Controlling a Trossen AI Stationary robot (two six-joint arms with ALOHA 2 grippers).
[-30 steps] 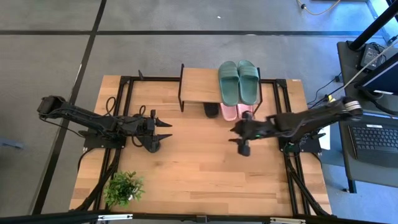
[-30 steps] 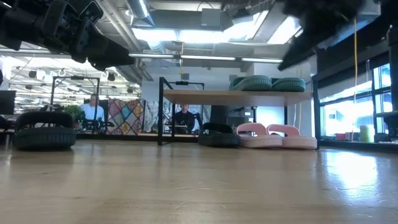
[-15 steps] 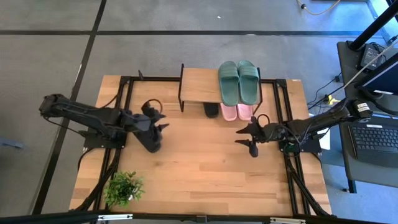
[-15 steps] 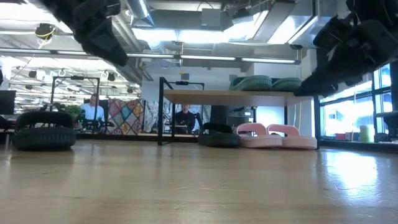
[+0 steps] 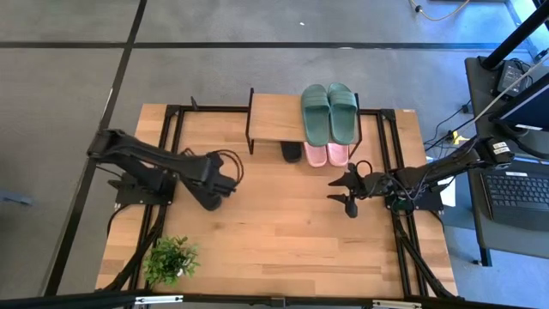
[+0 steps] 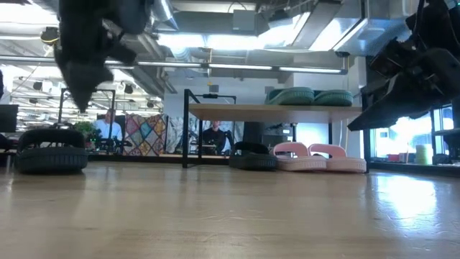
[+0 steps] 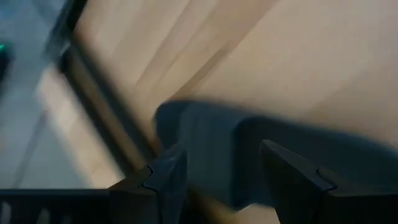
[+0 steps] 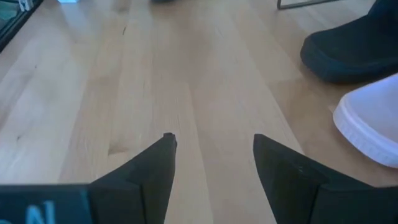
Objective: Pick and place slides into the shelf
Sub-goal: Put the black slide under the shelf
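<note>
Overhead light: the light wooden tabletop is evenly and brightly lit, with soft short shadows.
Low view: bright ceiling light panels are blown out; glare is thrown on the tabletop's right.
Left wrist view: heavy motion blur throughout.
Right wrist view: the pink rubber slide toe is softly defocused.

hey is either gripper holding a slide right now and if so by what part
Neither holds anything. The right gripper is open over bare table. The left gripper is open just above a black slide, not gripping it.
</note>
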